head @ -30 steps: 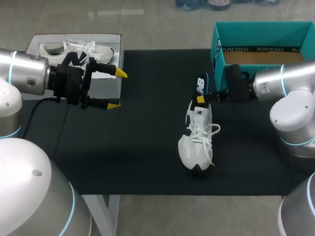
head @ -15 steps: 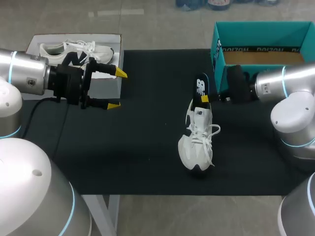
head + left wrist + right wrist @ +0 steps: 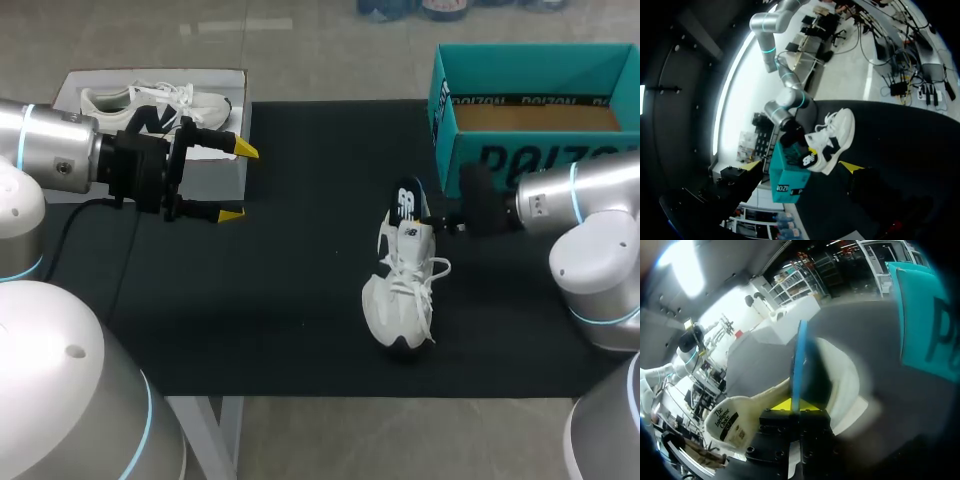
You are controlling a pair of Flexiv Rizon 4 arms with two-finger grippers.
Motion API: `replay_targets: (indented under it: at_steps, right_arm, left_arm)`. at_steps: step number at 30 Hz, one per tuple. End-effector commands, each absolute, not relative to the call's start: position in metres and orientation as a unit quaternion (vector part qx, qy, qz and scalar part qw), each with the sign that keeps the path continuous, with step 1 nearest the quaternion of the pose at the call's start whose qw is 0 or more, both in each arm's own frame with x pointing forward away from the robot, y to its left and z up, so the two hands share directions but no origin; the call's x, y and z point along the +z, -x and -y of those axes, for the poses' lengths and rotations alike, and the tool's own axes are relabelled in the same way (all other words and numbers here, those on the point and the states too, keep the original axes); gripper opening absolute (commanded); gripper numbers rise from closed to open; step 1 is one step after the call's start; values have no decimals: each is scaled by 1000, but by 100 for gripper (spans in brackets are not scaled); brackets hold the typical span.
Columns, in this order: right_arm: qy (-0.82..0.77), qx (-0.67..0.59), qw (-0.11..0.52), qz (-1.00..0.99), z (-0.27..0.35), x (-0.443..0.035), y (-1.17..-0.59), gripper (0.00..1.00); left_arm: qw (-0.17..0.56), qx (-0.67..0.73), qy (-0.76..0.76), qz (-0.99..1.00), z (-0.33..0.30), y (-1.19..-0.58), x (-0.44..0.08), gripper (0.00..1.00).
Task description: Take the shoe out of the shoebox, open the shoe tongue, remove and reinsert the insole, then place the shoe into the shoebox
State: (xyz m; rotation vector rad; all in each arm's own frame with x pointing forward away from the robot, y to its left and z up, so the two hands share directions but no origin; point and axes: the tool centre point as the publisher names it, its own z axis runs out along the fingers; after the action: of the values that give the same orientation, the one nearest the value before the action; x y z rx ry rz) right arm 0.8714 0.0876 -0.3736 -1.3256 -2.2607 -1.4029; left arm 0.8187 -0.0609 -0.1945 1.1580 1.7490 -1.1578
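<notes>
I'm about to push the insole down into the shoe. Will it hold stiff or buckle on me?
Likely bendy: the insole is a thin sheet seen edge-on, gripped at one end by the right gripper, so it may buckle if pushed hard. The shoe stands unheld on the mat, so a push could slide or tip it.

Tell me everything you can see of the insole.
The insole is thin, black on top with a white mark and a blue edge. It stands nearly upright, its lower part inside the heel opening of the white shoe on the black mat. The right gripper pinches it.
</notes>
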Motion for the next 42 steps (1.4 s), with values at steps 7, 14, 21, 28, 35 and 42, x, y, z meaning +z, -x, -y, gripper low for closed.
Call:
replay_targets:
  at_steps: [7,14,21,28,35,42]
  right_arm:
    - [444,-473,69,758,-92,-368,-873,43]
    - [437,-480,47,759,-88,-351,-887,47]
    - [431,-481,36,762,-89,-342,-894,45]
    - [430,-482,29,762,-89,-341,-899,0]
    - [433,-483,28,761,-88,-341,-899,0]
    - [440,-481,36,758,-88,-349,-889,0]
  left_arm:
    - [363,-449,-451,-681,61,-819,-194,100]
    - [363,-449,-451,-681,61,-819,-194,100]
    - [363,-449,-451,-681,61,-819,-194,100]
    - [363,-449,-451,-681,61,-819,-194,100]
    - [363,-449,-451,-681,61,-819,-194,100]
    - [363,-449,-451,-681,61,-819,-194,100]
